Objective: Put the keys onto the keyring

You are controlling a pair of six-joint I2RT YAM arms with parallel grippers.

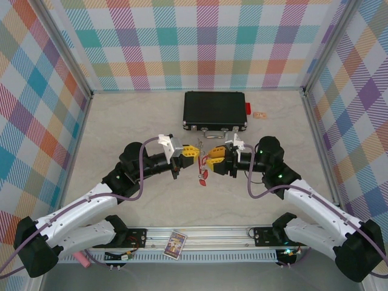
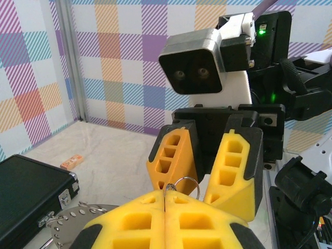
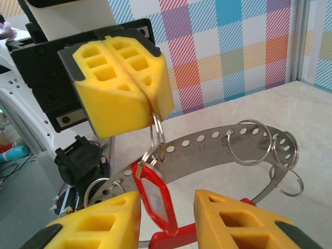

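Observation:
My left gripper [image 2: 166,196] [image 1: 193,153] is shut on a small silver split ring [image 2: 182,182], held up over the middle of the table. From that ring hangs a red plastic tag [image 3: 155,194] [image 1: 203,176]. The tag dangles between the fingers of my right gripper [image 3: 166,212] [image 1: 210,162], which faces the left one and stands open with neither finger pressing the tag. Below hangs the keyring [image 3: 207,148], a curved perforated metal band carrying several split rings [image 3: 249,142]. A red piece [image 3: 179,243] shows under the tag; what it is I cannot tell.
A black case [image 1: 215,110] lies at the back centre with a red block [image 1: 247,108] at its right end and a small orange item [image 1: 260,114] beyond. A card [image 1: 175,244] lies on the front rail. Plaid walls close in three sides.

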